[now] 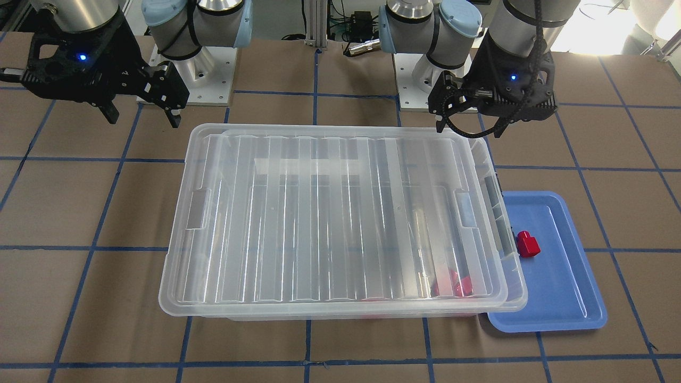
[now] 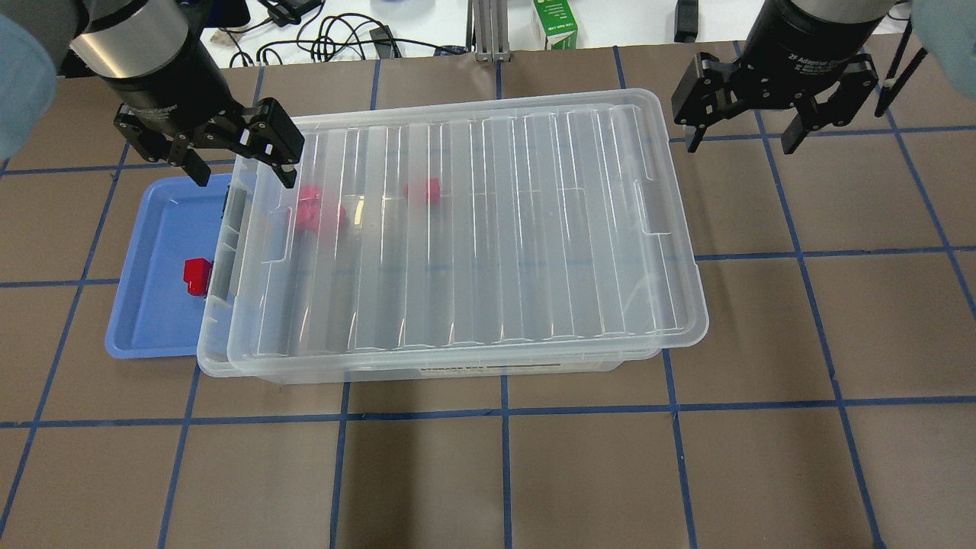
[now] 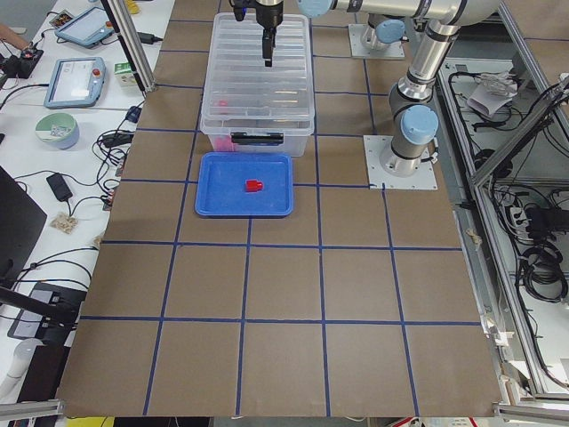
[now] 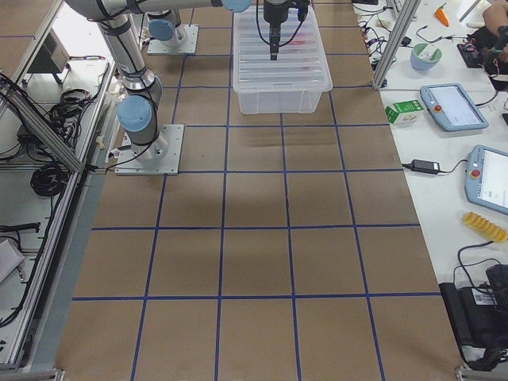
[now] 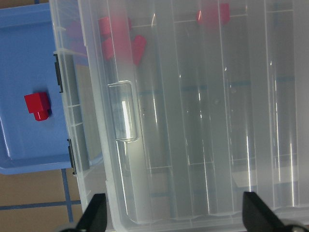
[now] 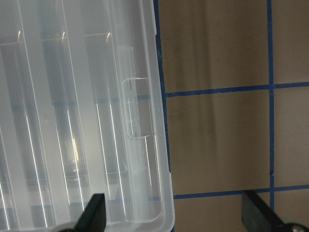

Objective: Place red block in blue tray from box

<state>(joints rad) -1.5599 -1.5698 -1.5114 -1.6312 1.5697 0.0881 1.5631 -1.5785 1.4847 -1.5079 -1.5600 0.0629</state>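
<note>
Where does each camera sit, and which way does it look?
Front-facing: faces the robot; box, left claw, right claw.
Overhead: behind the robot, downward; both claws.
Exterior left: table, left end; blue tray, left arm.
Exterior right: table, right end; box, right arm.
Left wrist: down onto lid; fingertips.
Right wrist: down onto box edge; fingertips.
Overhead and left wrist share the red block.

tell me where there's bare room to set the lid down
Widest: the table right of the box, including nearer the robot than the right claw. Crowded: the box's left end, where tray, block and left claw cluster.
</note>
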